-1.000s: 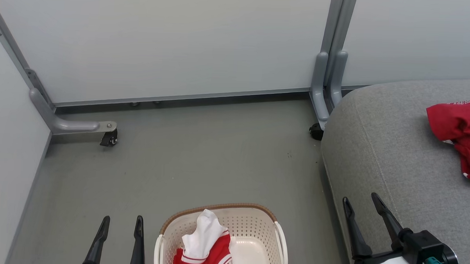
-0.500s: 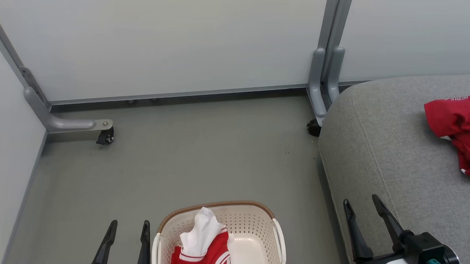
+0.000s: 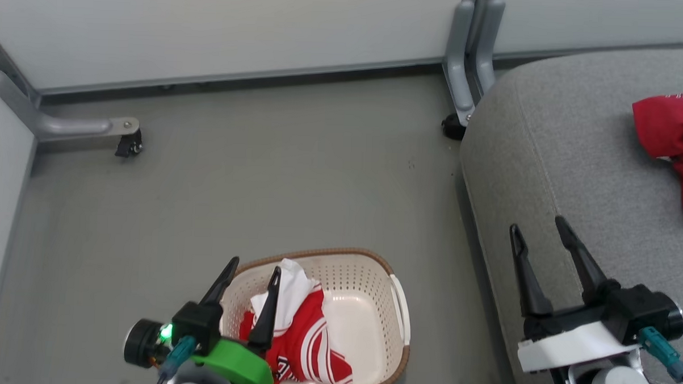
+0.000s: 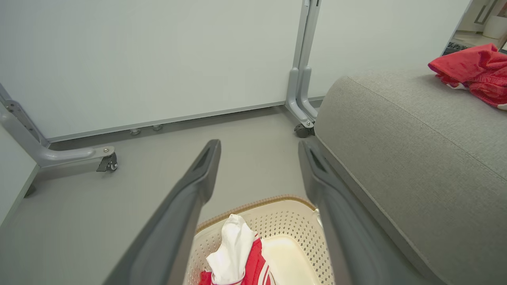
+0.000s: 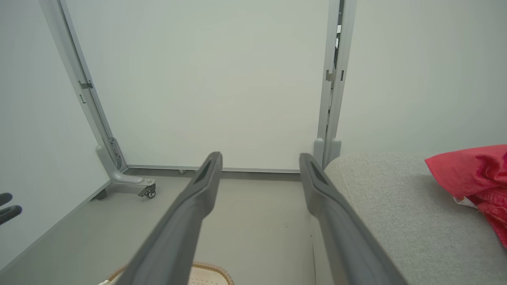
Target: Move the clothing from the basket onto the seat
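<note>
The left gripper (image 3: 255, 265) hangs above the basket (image 3: 339, 253), jaws wide and empty. Lower onto the bunched white peak of the clothing (image 3: 308, 334) inside, clear of the rim. The right gripper (image 3: 536, 224) beside the basket has its jaws apart too.

Cream basket (image 3: 395, 307) w/ brown rim stands by left end effector (image 3: 256, 264), red & white top (image 3: 308, 338) bunched up inside. Big grey seat (image 3: 575, 155) is under right end effector (image 3: 536, 224); red top (image 3: 670, 129) lies on it, further right.
</note>
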Motion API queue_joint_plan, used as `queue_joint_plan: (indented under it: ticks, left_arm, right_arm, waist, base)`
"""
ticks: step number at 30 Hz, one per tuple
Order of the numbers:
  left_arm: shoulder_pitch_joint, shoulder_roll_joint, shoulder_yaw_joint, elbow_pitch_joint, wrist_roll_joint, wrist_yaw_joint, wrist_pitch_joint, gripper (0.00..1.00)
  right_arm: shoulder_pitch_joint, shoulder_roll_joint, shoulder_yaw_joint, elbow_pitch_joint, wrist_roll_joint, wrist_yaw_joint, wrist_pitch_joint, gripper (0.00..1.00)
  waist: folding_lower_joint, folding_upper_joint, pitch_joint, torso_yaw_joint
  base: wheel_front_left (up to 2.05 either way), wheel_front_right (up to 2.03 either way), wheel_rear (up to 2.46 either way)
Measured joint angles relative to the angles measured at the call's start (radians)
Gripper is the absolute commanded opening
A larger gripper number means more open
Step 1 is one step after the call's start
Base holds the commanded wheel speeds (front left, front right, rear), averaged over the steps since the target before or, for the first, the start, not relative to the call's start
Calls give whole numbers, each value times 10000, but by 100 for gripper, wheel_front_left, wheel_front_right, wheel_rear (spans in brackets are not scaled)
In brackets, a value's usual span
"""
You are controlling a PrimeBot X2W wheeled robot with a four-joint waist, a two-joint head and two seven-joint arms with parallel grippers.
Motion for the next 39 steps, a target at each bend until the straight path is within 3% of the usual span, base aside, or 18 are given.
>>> queue_joint_plan:
  ticks: [12, 16, 21, 33, 39]
  left_arm:
    - [-4252, 374, -2385, 4915, 462, -48, 2, 100]
    - [-5563, 301, -3041, 6387, 98, -50, 35, 100]
    - [-6980, 270, -3860, 7977, -468, -65, 907, 100]
    - [-8911, 683, -4489, 9474, -495, 61, 1933, 100]
    - [-9411, 853, -4819, 9593, -194, 525, 1921, 100]
  right_arm:
    - [-2013, 94, -244, -717, -213, 0, -2, 100]
    - [-2574, 61, -102, -867, -316, 0, 0, 100]
    - [-3318, 44, 46, -1020, -376, 0, 0, 100]
    - [-4006, 213, 136, -1521, -424, 0, 0, 100]
    - [-4190, 368, 278, -1559, -416, 0, 0, 100]
  waist:
    - [0, 0, 2814, -271]
    - [1, 0, 3807, -371]
    - [2, 0, 5028, -493]
    - [2, 0, 7259, -868]
    - [2, 0, 8010, -1095]
  base:
    - [0, 0, 0]
    - [0, 0, 0]
    - [0, 0, 0]
    - [0, 0, 0]
    - [0, 0, 0]
